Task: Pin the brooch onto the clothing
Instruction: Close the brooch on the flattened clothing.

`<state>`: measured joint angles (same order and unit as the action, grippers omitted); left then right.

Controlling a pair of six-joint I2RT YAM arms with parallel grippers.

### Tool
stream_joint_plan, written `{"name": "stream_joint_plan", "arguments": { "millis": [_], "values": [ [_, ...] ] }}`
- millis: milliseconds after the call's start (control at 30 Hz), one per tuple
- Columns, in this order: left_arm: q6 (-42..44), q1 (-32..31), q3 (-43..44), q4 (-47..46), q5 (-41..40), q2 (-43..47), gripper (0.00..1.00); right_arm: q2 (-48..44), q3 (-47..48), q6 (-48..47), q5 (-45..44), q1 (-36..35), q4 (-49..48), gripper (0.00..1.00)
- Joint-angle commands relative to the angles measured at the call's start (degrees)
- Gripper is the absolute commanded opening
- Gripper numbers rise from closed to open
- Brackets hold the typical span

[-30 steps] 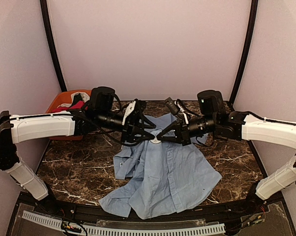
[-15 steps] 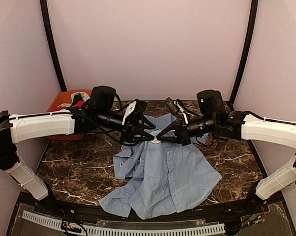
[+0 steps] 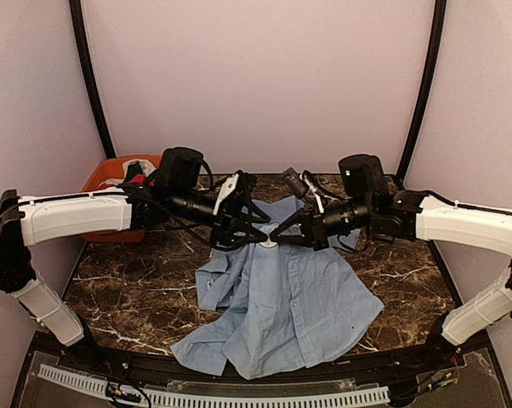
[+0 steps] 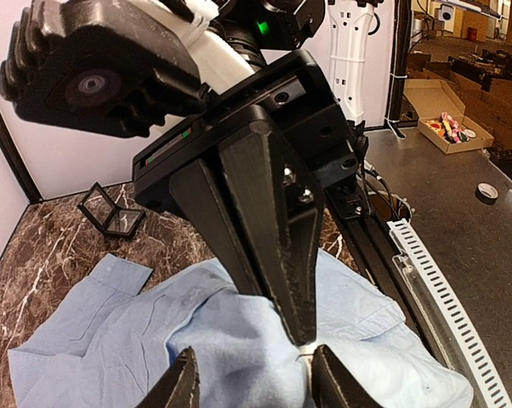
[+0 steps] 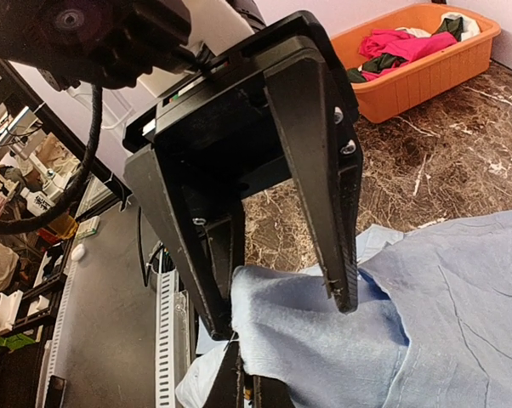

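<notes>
Shirt (image 3: pixel 281 297) stays between left gripper's fingers; right gripper (image 3: pixel 275 237) barely shifted.

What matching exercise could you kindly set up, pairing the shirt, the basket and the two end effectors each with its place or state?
Column one:
1. shirt
2. orange basket
3. left end effector
4. right end effector

Column two:
A. fingers closed together
B. at the far left corner of the table
C. spread over the middle of the table
D. fingers on either side of a raised fold of blue fabric

Pairs: 1-C, 2-B, 3-D, 4-A
</notes>
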<state>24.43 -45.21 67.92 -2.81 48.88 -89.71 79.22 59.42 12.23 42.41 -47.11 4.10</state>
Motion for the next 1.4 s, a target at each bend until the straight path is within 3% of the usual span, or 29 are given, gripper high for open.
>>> {"name": "stream_joint_plan", "arguments": {
  "millis": [0,800,1367],
  "values": [
    [-0.09,0.04,1.82,2.06,-1.17,-0.32,0.45,0.65,2.28,-0.89,0.28,-0.18,-0.46,0.00],
    [0.61,-1.05,6.00,8.83,-8.17,-2.86,0.43,0.04,3.84,-3.06,-3.92,-0.42,2.38,0.00],
    [2.49,-1.67,8.48,13.65,-10.36,-3.81,0.24,-1.20,4.04,-3.50,-4.50,-0.52,2.49,0.00]
  ]
}}
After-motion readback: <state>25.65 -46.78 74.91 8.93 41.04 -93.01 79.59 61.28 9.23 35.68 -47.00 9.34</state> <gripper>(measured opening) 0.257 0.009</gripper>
